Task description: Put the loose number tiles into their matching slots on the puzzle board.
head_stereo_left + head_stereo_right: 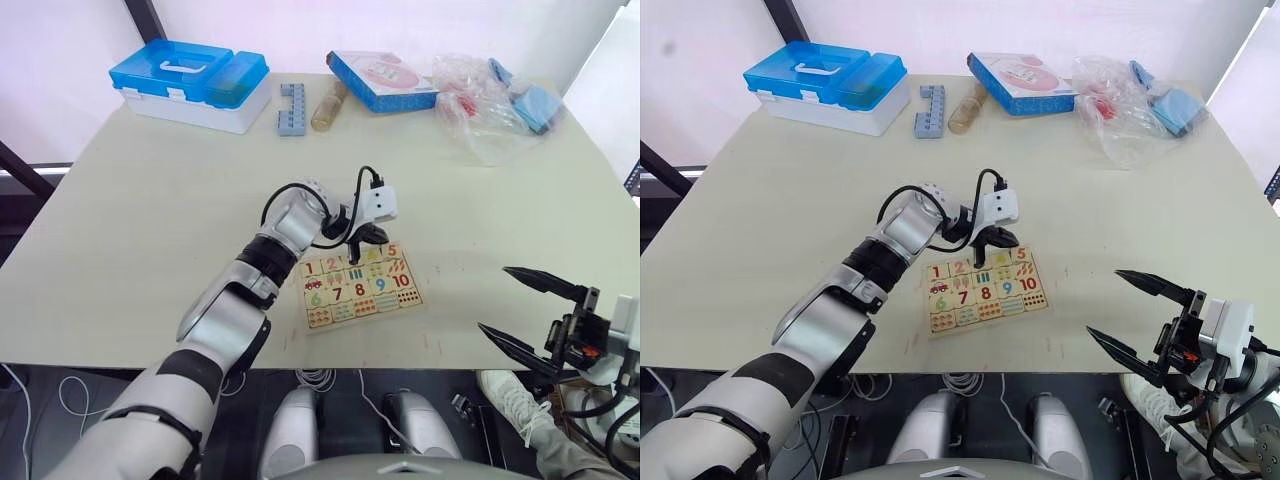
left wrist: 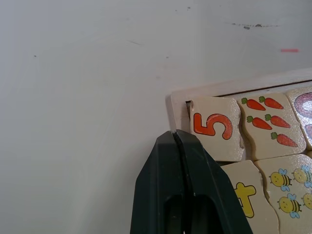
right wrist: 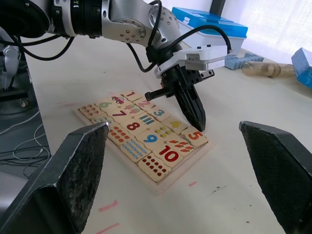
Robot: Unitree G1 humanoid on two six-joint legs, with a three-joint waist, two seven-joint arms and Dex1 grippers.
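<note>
Number tiles (image 3: 195, 135) all but the 5 sit flat in the puzzle board (image 1: 360, 288).

On the puzzle board (image 3: 161, 187), digits read clearly: the top row shows a red 1 (image 1: 309, 268), a faint pink 2 (image 1: 331, 264), then a red 5 (image 2: 212, 125) on its tile at the corner beside the carrot picture. A yellow 4 (image 2: 245, 193) is partly visible next to the bees. The second row gives green 6 (image 1: 316, 298), red 7 (image 1: 338, 294), red 8 (image 3: 133, 125), blue 9 (image 3: 150, 138) and red 10 (image 3: 168, 156).
</note>
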